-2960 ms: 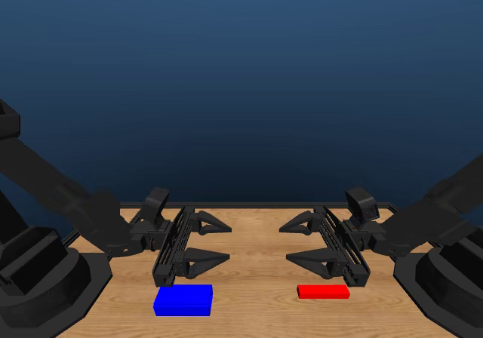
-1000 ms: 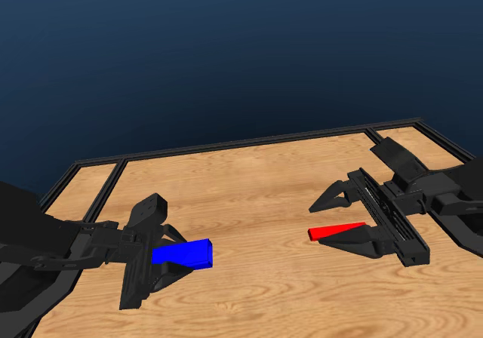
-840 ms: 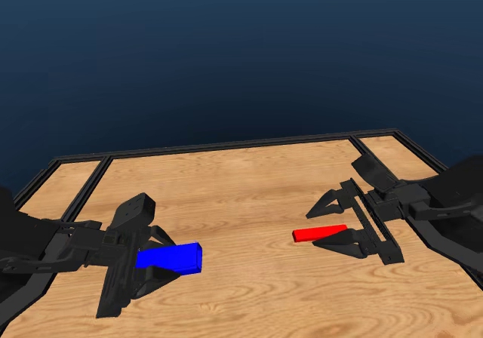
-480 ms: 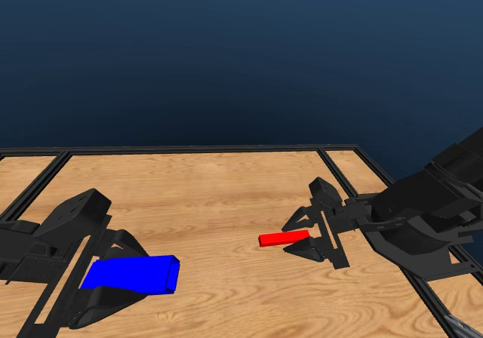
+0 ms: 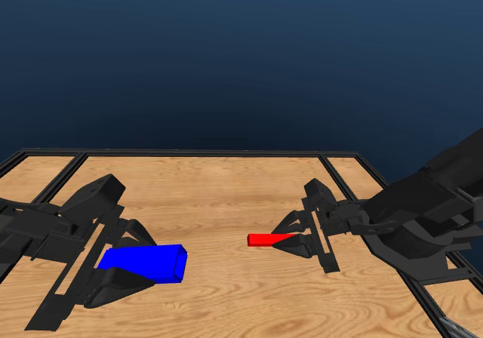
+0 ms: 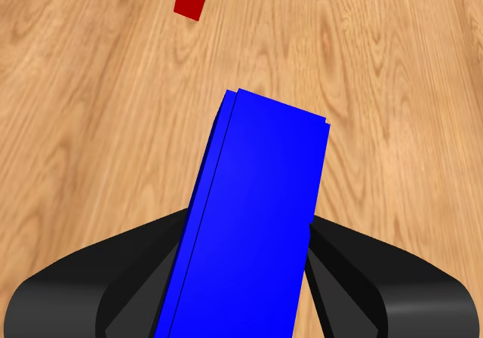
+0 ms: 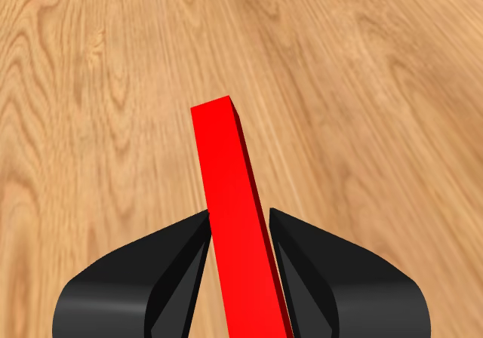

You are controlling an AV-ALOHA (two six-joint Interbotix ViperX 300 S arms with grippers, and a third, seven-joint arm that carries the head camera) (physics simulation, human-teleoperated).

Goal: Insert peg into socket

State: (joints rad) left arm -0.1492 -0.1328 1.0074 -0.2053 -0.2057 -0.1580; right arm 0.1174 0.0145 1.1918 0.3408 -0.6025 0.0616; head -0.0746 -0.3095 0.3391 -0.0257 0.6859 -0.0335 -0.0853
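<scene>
Two grips | left gripper [image 5: 128,261] clamps socket [image 5: 143,264] | right gripper [image 5: 290,232] clamps peg [image 5: 264,239] | free ends face each other for mating, well apart.

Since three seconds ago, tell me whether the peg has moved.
Yes. The peg has left the table, where it lay in front of the right gripper, which now holds it.

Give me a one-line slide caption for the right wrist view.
Right gripper shut on the red peg above the wooden table.
</scene>
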